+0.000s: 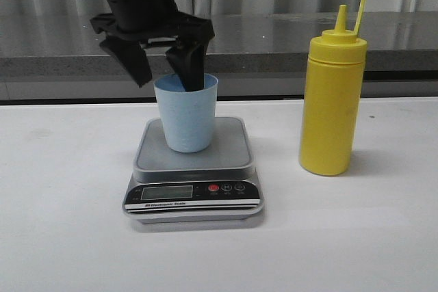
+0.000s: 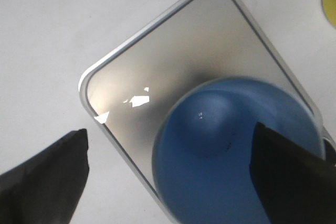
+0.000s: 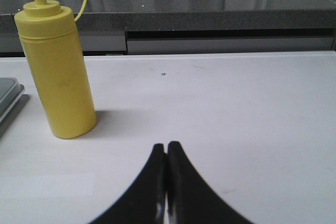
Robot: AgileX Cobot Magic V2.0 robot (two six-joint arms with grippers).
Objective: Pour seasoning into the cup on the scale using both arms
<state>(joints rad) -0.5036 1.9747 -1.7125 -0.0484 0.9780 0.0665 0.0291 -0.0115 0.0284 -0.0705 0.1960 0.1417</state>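
The pale blue cup [image 1: 186, 120] stands upright on the grey platform of the scale [image 1: 231, 150]. My left gripper [image 1: 168, 81] hangs over it, open, one finger dipping inside the cup's mouth and the other outside its left wall. The left wrist view looks down into the cup [image 2: 226, 171], with the gripper [image 2: 169, 148] spread wide across its rim and the scale [image 2: 173, 61] beneath. The yellow seasoning bottle [image 1: 332, 111] stands upright to the right of the scale, cap off on its strap. In the right wrist view my right gripper [image 3: 166, 148] is shut and empty, low over the table, short of the bottle [image 3: 58, 77].
The scale's display and red button [image 1: 213, 187] face the table's front edge. A dark counter ledge [image 1: 274, 39] runs behind the white table. The scale's corner [image 3: 8, 95] shows beside the bottle in the right wrist view.
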